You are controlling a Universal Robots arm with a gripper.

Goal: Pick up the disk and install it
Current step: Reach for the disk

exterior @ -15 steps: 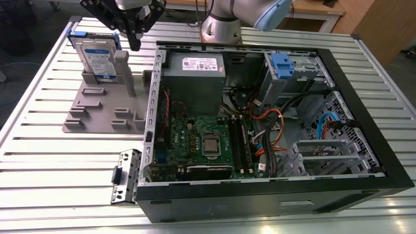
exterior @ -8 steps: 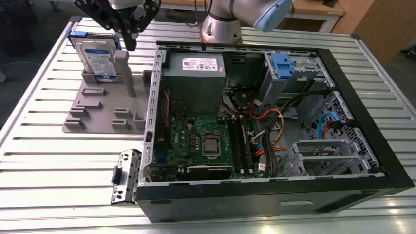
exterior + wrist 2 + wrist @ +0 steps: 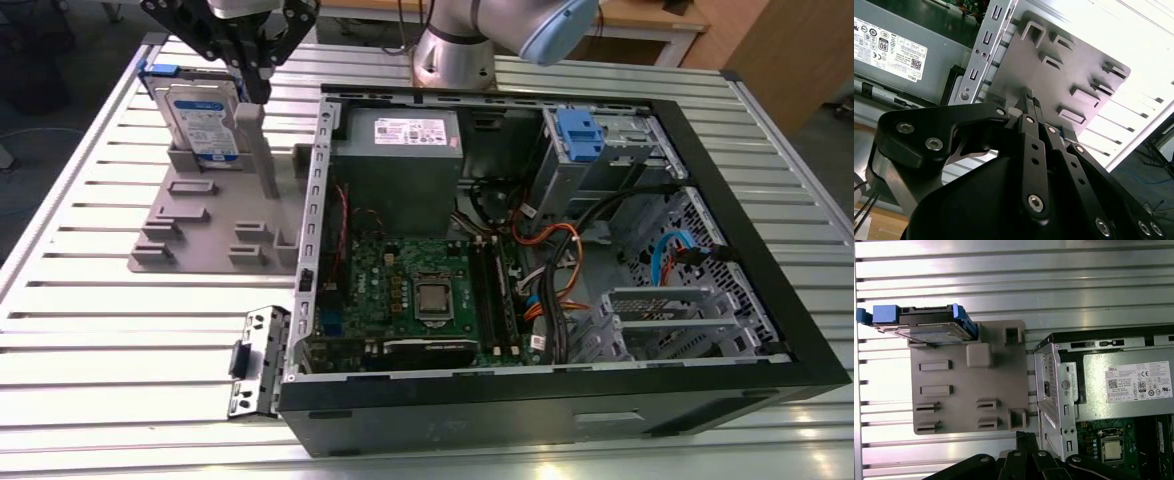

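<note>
The disk (image 3: 200, 122) stands upright on its edge in a grey plastic holder (image 3: 214, 225) on the table, at the exterior view's left of the open computer case (image 3: 747, 300). It is silver with a white-and-blue label and a blue carrier. In the first wrist view the disk (image 3: 924, 325) sits at one end of the holder (image 3: 969, 390). My gripper (image 3: 254, 80) hangs just above the disk's right upper edge, fingers drawn together and holding nothing. The closed fingertips (image 3: 1031, 102) point at the holder (image 3: 1069, 65) in the second wrist view.
Inside the case are a grey power supply (image 3: 396, 150), a motherboard (image 3: 414, 290), cables, and a drive cage with a blue latch (image 3: 577, 130) at the back right. A hinged bracket (image 3: 260, 360) sticks out at the case's front left. Slatted metal table (image 3: 107, 340) lies around.
</note>
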